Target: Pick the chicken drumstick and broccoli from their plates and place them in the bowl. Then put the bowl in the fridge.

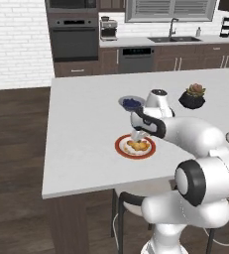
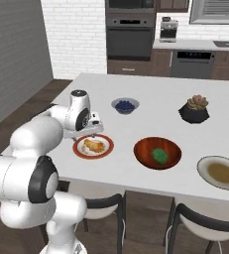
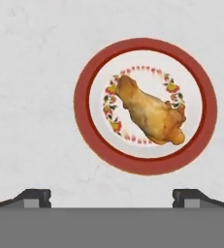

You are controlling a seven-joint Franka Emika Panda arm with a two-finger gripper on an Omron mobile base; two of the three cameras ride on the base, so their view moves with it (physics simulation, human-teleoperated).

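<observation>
Drumstick [image 3: 151, 112] on red-rimmed plate [image 3: 145, 164], ahead of jaws, slightly off-centre | jaws wide, empty; above surface [image 3: 31, 97] | judged light, lumpy, greasy; pinch across thick end

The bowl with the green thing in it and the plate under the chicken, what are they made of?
The bowl looks like wood: reddish-brown and glossy, with a shine on its inside around the broccoli. The plate under the chicken drumstick looks like glazed ceramic, probably: smooth white with a red rim and a painted ring of small flowers. Being rendered pictures, plastic can't be ruled out.
</observation>
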